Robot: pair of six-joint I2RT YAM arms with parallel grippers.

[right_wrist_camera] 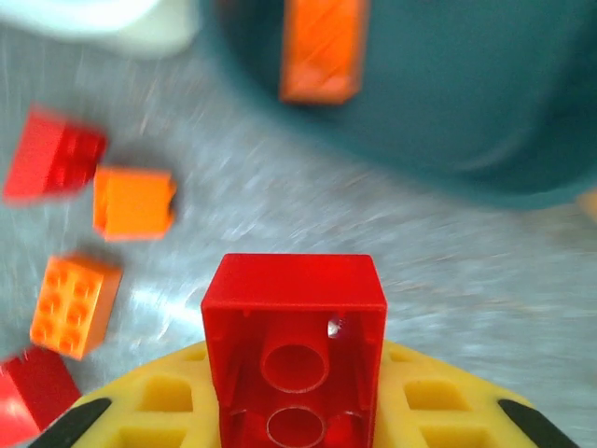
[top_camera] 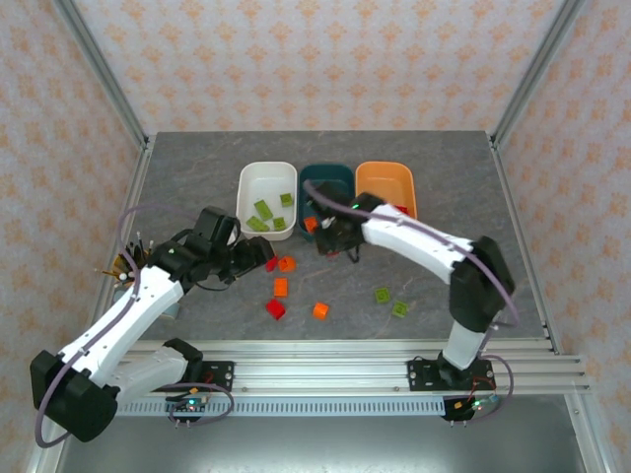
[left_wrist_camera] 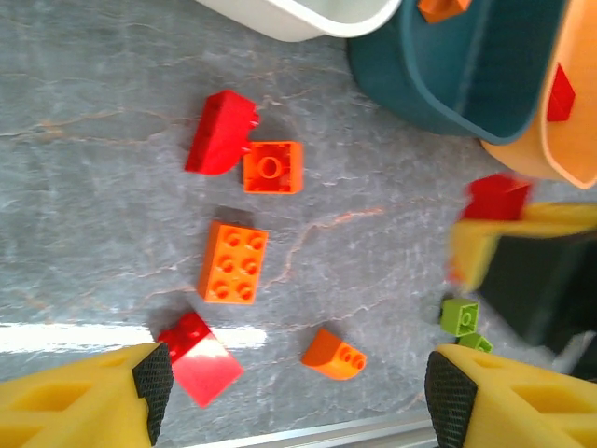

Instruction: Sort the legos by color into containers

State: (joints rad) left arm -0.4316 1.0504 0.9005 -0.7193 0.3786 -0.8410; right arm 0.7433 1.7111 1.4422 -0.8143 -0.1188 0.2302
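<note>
My right gripper point(top_camera: 331, 239) is shut on a red brick point(right_wrist_camera: 295, 317), held above the table just in front of the dark teal tub point(top_camera: 340, 177), which holds an orange brick point(right_wrist_camera: 322, 51). The white tub point(top_camera: 251, 187) has several lime green bricks in it. The orange tub point(top_camera: 385, 179) contains a red brick point(left_wrist_camera: 561, 93). My left gripper point(left_wrist_camera: 303, 397) is open and high over the loose bricks. An orange sloped brick point(left_wrist_camera: 333, 354) and a red brick point(left_wrist_camera: 201, 359) lie on the table, well below its fingers.
More loose bricks lie on the grey table: a red one point(left_wrist_camera: 220, 131), an orange square point(left_wrist_camera: 272, 167), an orange oblong point(left_wrist_camera: 233, 262), and two lime green ones point(top_camera: 383, 295) point(top_camera: 399, 308) to the right. A metal rail point(top_camera: 345, 350) runs along the near edge.
</note>
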